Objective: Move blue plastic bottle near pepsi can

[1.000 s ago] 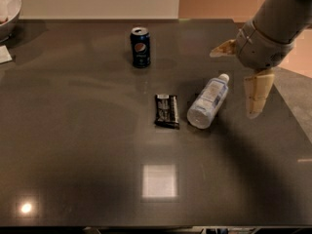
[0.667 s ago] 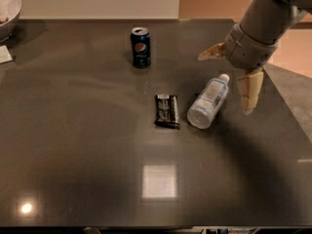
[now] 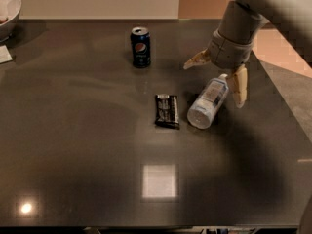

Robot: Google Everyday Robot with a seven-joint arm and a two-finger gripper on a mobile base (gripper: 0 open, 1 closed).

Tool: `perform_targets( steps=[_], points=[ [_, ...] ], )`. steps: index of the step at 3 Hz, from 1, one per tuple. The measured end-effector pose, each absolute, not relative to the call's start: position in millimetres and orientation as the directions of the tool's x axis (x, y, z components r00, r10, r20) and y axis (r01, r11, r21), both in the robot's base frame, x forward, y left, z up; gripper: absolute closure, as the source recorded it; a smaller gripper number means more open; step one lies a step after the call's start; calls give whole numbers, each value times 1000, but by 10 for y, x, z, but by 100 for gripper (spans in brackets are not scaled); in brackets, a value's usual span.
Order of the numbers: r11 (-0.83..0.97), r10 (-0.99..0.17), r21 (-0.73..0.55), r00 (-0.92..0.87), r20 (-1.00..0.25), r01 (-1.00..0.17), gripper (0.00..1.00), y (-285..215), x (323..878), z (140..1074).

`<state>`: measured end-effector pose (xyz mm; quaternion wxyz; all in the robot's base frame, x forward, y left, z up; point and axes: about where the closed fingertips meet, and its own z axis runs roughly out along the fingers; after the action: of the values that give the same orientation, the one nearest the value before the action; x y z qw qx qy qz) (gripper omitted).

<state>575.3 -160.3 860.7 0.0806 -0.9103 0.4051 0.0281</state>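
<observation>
Pincer (image 3: 213,83) open, fingers spread wide, hanging over the cap end of the blue plastic bottle (image 3: 206,104); contact cannot be told. Bottle lies on its side on the dark desk (image 3: 73,130), just right of a black snack bar wrapper (image 3: 166,110). Pepsi can (image 3: 140,47) upright, well apart toward the far edge.

Pale grey rounded arm (image 3: 273,4), thick cylindrical grey wrist (image 3: 233,43), tan two-finger pincer (image 3: 213,86) at upper right
</observation>
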Motion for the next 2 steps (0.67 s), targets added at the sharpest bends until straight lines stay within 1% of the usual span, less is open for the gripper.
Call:
perform_targets(
  steps=[1, 2],
  points=[
    [-708, -696, -79, 712, -96, -702, 0, -1589, 5841, 8444],
    [-731, -678, -42, 732, -73, -681, 16, -1629, 5873, 8343]
  ],
)
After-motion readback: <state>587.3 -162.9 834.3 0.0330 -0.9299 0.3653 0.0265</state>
